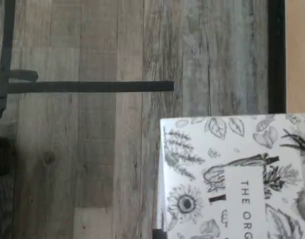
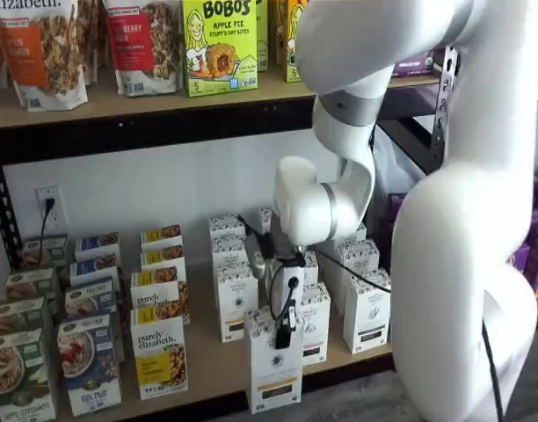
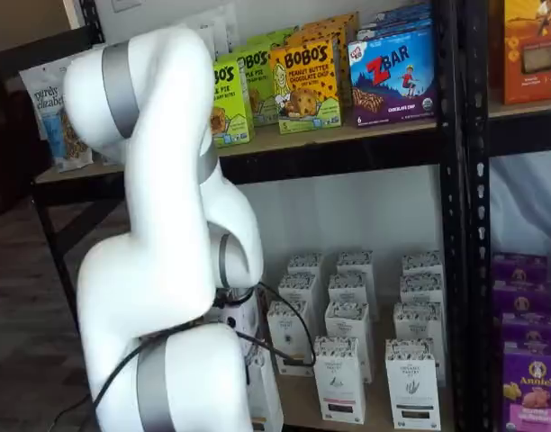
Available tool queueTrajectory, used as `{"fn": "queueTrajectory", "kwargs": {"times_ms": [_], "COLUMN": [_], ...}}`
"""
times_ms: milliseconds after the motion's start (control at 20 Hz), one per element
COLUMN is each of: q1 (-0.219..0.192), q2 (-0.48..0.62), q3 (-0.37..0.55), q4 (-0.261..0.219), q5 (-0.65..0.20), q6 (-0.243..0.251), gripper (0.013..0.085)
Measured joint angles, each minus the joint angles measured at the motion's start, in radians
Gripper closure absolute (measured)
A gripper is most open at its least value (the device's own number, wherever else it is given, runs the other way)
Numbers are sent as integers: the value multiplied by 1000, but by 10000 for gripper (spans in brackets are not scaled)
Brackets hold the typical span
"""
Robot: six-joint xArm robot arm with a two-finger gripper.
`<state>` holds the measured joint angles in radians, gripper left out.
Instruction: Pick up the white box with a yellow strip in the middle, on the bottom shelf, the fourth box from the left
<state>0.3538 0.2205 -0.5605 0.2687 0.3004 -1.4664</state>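
Note:
My gripper [image 2: 285,332] is shut on the top of the white box [image 2: 273,374], a tall narrow carton with a grey-patterned top band and a dark strip near its base. In a shelf view the box hangs upright just in front of the bottom shelf [image 2: 207,365], out past its black front rail. The wrist view shows the box's leaf-patterned top [image 1: 232,174] over grey wood floor, with the shelf's black rail [image 1: 276,55] beside it. In a shelf view my white arm hides most of the box [image 3: 263,396] and the fingers.
Rows of like white cartons [image 2: 367,308] stand on the shelf behind and right of the held one. Purely Elizabeth boxes [image 2: 160,362] and blue cereal boxes [image 2: 89,362] stand to the left. A black upright [image 3: 456,216] rises at the right.

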Motion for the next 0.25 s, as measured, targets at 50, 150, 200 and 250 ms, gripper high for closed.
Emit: {"fn": "queueTrajectory", "kwargs": {"times_ms": [50,150,200,250], "q1": [0,-2,-4,-7], "q2": [-14,-41,-49,-60], "q3": [8,24,29,36], "q4": [8,5,-5,-19], "q5": [4,12,17,22], "q6": [-7,-5,3,15], "gripper": [450,450,450,450]}}
